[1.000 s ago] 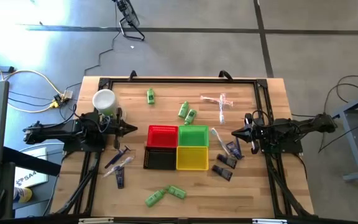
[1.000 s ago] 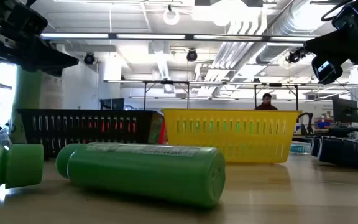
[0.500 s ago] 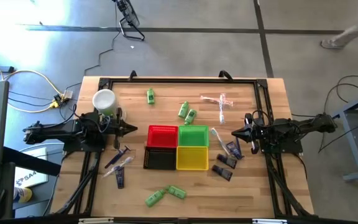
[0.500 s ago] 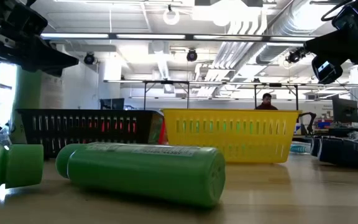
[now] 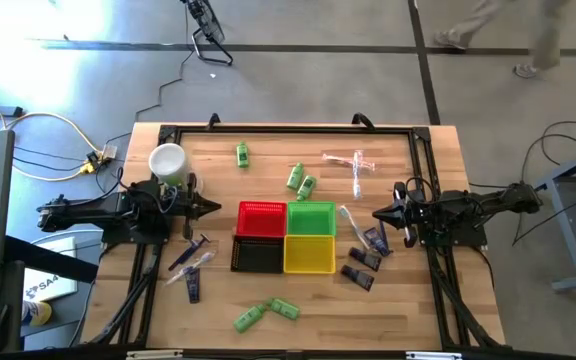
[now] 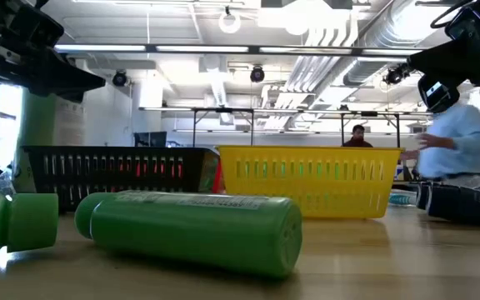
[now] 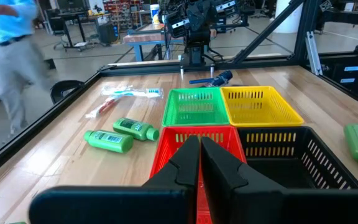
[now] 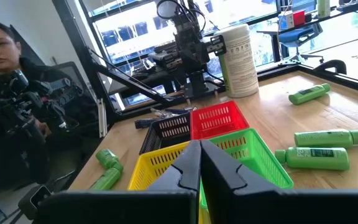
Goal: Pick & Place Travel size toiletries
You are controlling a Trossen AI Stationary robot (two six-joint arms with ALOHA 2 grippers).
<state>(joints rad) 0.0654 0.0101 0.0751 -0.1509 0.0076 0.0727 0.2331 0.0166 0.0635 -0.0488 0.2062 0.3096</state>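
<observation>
Four small baskets stand together mid-table: red point(image 5: 261, 218), green point(image 5: 311, 217), black point(image 5: 258, 255), yellow point(image 5: 309, 254). The toiletries lie loose around them. Green mini bottles lie at the far side point(image 5: 242, 154), point(image 5: 300, 181) and near the front edge point(image 5: 265, 313). Clear toothbrush sticks point(image 5: 355, 165) lie far right. Dark tubes point(image 5: 366, 258) lie right of the baskets, and blue-purple items point(image 5: 191, 262) lie left. My left gripper point(image 5: 216, 208) is shut and level, left of the red basket. My right gripper point(image 5: 376, 213) is shut and level, right of the green basket. Both hold nothing.
A large white canister stands at the far left, beside my left arm. A dark frame point(image 5: 288, 129) runs along the table's edges. A person in a light blue shirt point(image 6: 455, 142) is in the room beyond the table. Another person shows in the right wrist view point(image 8: 5, 46).
Both arms and everything on the table have kept still. Only a person has walked into view in the room beyond the table.
</observation>
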